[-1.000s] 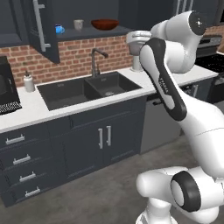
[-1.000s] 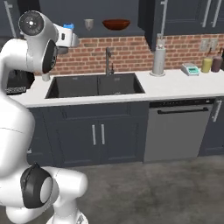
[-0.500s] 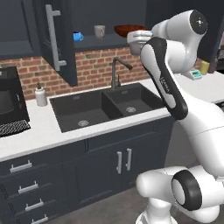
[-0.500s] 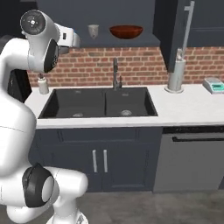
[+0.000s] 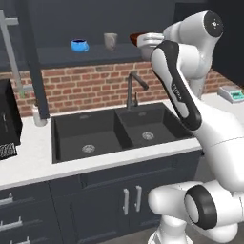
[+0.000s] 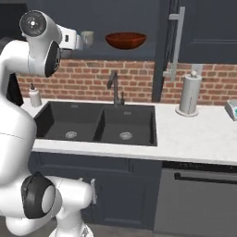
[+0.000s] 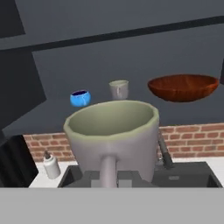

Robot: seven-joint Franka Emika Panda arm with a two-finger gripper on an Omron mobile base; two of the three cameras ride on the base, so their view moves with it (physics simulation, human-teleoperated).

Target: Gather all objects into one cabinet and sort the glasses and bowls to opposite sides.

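Note:
My gripper [image 7: 109,177] is shut on the handle of a grey-beige mug [image 7: 111,129], held upright in front of the open dark wall cabinet [image 5: 62,56]. In the left base view the gripper [image 5: 150,45] hovers at shelf height, right of centre. On the shelf stand a blue cup [image 7: 80,98] at the left, a second grey-beige mug [image 7: 119,89] in the middle and a wide reddish-brown bowl [image 7: 183,87] at the right. The blue cup [image 5: 79,45] and the mug [image 5: 110,41] show apart on the shelf; my arm hides most of the bowl [image 6: 126,40] from the left.
Below lies a black double sink [image 5: 114,131] with a dark faucet [image 5: 135,88]. A soap bottle [image 6: 34,96] stands left of it, a paper-towel holder [image 6: 190,95] right. Open cabinet doors with silver handles [image 6: 175,41] flank the shelf. A dark appliance [image 5: 7,124] sits far left.
The whole scene has shifted in both base views, so the cameras have moved: the sink and cabinet now lie more directly ahead and nearer. The mug stays in my shut gripper.

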